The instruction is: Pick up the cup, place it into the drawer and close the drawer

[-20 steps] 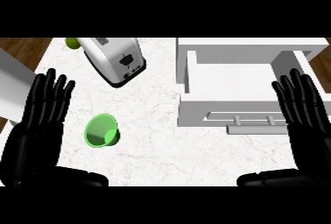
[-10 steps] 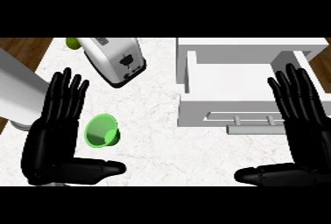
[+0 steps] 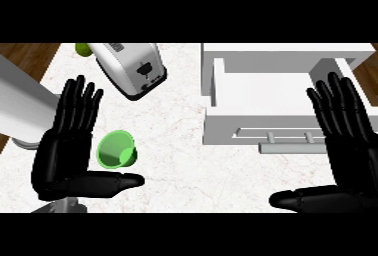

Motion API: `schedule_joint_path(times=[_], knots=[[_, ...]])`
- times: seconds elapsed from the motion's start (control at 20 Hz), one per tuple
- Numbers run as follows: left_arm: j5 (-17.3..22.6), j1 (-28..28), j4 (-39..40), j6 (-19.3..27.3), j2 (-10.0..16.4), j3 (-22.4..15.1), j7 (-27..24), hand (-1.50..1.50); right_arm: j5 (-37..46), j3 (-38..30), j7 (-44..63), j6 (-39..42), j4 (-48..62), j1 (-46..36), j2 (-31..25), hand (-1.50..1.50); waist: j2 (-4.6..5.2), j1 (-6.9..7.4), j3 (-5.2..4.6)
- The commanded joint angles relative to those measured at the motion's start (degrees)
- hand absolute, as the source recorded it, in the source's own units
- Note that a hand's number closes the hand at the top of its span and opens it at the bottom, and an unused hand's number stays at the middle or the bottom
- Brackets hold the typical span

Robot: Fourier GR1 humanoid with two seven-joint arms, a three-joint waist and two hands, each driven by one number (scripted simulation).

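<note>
A green cup (image 3: 117, 149) lies on its side on the marble counter (image 3: 177, 165), its mouth towards the upper left. My left hand (image 3: 66, 150) is open just left of the cup, fingers straight and thumb stretched out below it, not touching it. The white drawer (image 3: 277, 107) stands pulled out at the right, with its handle (image 3: 291, 146) on the front. My right hand (image 3: 351, 145) is open at the right edge, fingers up, partly over the drawer's front corner.
A silver toaster (image 3: 131, 67) lies tilted at the back left, with a small green object (image 3: 83, 48) behind it. A grey-white slanted object (image 3: 18, 107) shows at the left edge, beside wooden floor (image 3: 22, 55).
My left hand has moved right and forward, from the left edge to right beside the cup. The right hand shifted slightly. The cup has not moved.
</note>
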Motion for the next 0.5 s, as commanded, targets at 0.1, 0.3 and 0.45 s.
schedule_joint_path(times=[0.1,0.3,0.45], knots=[[0.14,1.34,-1.46,0.72,-0.11,0.19,2.19,-1.50,-1.09,-3.41,-0.11,-0.50,2.86,-4.12,-0.61,-1.50,0.00,0.09,0.00],[-2.66,6.79,-2.71,1.73,-0.83,-2.48,0.52,-1.50,1.62,0.66,1.86,-1.17,-2.63,0.26,0.67,-1.50,-0.06,0.08,0.00],[-0.07,5.38,6.78,-1.38,-0.21,0.48,-4.41,-1.50,-0.70,-1.72,2.49,-0.10,0.74,-3.42,-0.59,-1.50,0.02,0.04,-0.01]])
